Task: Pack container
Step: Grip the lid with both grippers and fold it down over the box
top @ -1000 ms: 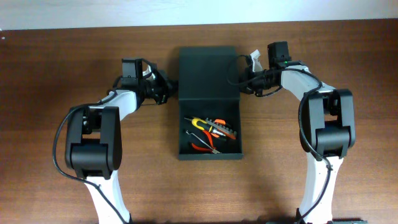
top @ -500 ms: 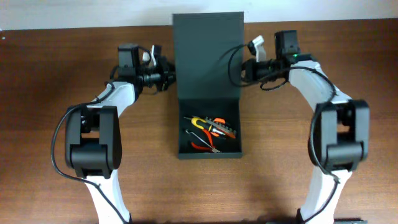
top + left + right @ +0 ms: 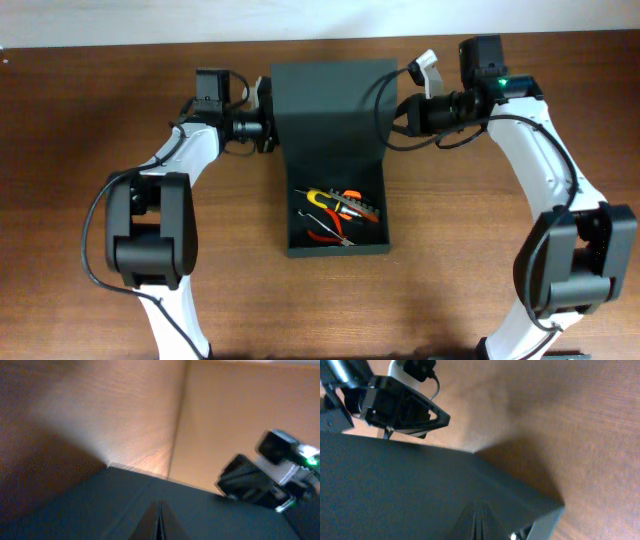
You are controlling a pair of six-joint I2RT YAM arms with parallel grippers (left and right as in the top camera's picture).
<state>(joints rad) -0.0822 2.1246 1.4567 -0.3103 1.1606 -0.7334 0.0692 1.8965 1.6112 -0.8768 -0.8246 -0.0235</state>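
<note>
You have the dark green-black matte rectangular container (image 3: pixel 336 249) mid-way on the brown wooden worktop (image 3: pixel 80 120). Its lid (image 3: pixel 330 100) stands raised, with the left gripper (image 3: pixel 266 128) and right gripper (image 3: pixel 398 112) clenched on the lid's opposite side edges.

**Raised lid screens half the box and both grips**

From overhead, the raised lid (image 3: pixel 330 105) of the container (image 3: pixel 337 243) hides the rear of its inside. The tools (image 3: pixel 338 213) in the front part can be told apart. The left gripper (image 3: pixel 266 128) and right gripper (image 3: pixel 395 112) sit at the lid's side edges, their hold unreadable. The left wrist view is blurred, with the lid cut off below. The right wrist view crops the lid at left and bottom.
</note>
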